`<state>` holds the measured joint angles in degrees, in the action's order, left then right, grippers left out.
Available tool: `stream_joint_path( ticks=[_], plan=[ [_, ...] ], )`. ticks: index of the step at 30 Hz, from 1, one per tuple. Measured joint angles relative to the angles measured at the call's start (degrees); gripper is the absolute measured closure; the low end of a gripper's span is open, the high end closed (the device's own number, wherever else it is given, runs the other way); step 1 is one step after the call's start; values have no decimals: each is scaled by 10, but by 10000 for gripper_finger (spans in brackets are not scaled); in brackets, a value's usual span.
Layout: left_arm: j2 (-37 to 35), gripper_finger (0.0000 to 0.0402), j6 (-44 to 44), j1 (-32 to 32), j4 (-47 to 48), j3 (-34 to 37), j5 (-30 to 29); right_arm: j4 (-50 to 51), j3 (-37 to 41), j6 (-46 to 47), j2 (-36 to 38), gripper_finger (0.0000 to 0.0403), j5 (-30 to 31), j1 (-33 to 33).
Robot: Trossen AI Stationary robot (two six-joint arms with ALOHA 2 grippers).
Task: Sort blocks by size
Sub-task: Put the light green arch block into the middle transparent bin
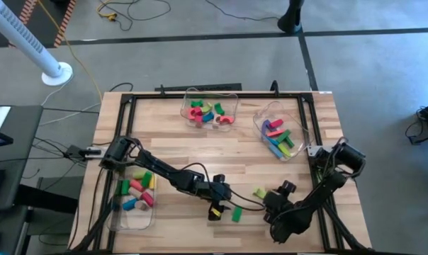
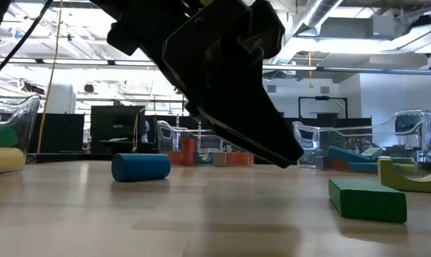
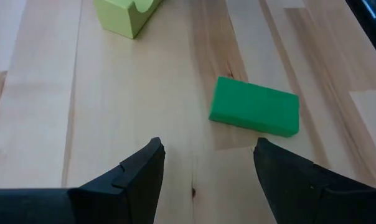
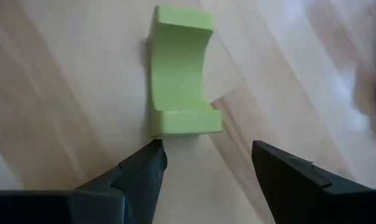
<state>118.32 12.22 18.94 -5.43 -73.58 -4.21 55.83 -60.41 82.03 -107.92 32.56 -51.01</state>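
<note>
The green block [image 1: 237,213] lies flat near the table's [image 1: 221,152] front edge. The left gripper [image 3: 206,171] hovers just beside it, fingers spread and empty. Close by, the right gripper [image 4: 203,162] stands wide open over the light green arch [image 4: 183,81]. Farther back, two clear bins [image 1: 212,108] hold other blocks [image 1: 208,113], as does a third off to the left.

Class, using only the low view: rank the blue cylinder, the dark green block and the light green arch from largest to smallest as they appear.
1. Dark green block, though it lies nearest the camera, so its lead is unsure.
2. Blue cylinder.
3. Light green arch; cut off by the picture's edge, so unsure against the cylinder.
</note>
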Motion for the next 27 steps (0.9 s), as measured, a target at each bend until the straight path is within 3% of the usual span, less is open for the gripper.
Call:
stream_joint_path(
  ticks=[7,27],
  plan=[
    [0,164,-13,-7,-2,0,0,-101,35,-57,3,133,18,5],
    [0,164,-10,-12,-1,0,9,-140,41,27,1,133,42,6]
  ],
)
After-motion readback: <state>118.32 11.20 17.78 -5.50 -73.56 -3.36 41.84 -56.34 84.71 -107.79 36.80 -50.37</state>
